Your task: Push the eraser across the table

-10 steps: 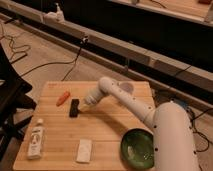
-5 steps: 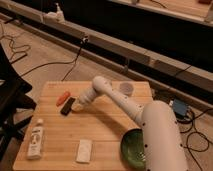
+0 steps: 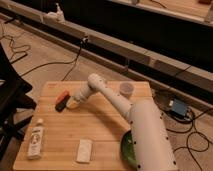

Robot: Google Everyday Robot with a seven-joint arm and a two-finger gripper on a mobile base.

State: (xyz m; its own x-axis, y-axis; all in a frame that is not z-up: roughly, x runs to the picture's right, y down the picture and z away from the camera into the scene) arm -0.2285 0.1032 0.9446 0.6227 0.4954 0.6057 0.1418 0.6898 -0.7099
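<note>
1. The table [image 3: 105,130] is a light wooden top with plank grain, standing on a bare floor strewn with dark cables.
2. The eraser [image 3: 61,105], a small dark block, lies in the table's far left part, near the left edge and tilted on a diagonal.
3. A small orange object [image 3: 62,95] lies just beside the eraser on its far side; I cannot tell whether the two touch.
4. The white arm [image 3: 112,97] reaches from the near right corner of the table diagonally toward the far left.
5. The gripper [image 3: 73,103] is low over the table at the end of the arm, right against the eraser's right end, with a pale yellowish tip showing there.
6. The fingers are closed; whether they have hold of anything cannot be told from this view.
7. A white bottle [image 3: 35,141] with a label lies flat near the table's near left corner.
8. A white flat pad [image 3: 84,150] lies near the front edge, to the right of the bottle and well apart from the eraser.
9. A small white cup [image 3: 126,90] stands near the far right edge, behind the arm.
10. A green bowl [image 3: 126,150] sits at the near right, partly hidden by the arm's thick base.
</note>
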